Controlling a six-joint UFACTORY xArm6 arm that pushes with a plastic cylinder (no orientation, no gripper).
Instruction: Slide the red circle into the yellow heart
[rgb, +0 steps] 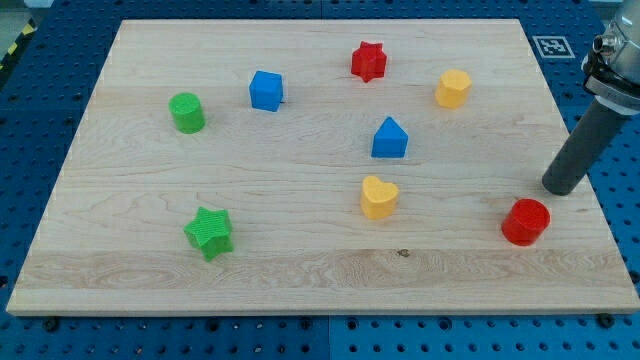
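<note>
The red circle lies near the board's lower right. The yellow heart lies to its left, near the board's middle. My tip is at the board's right edge, just above and to the right of the red circle, with a small gap between them. The dark rod rises from the tip toward the view's upper right.
The wooden board also bears a green star at lower left, a green cylinder at upper left, a blue cube, a blue triangular block, a red star and a yellow hexagonal block.
</note>
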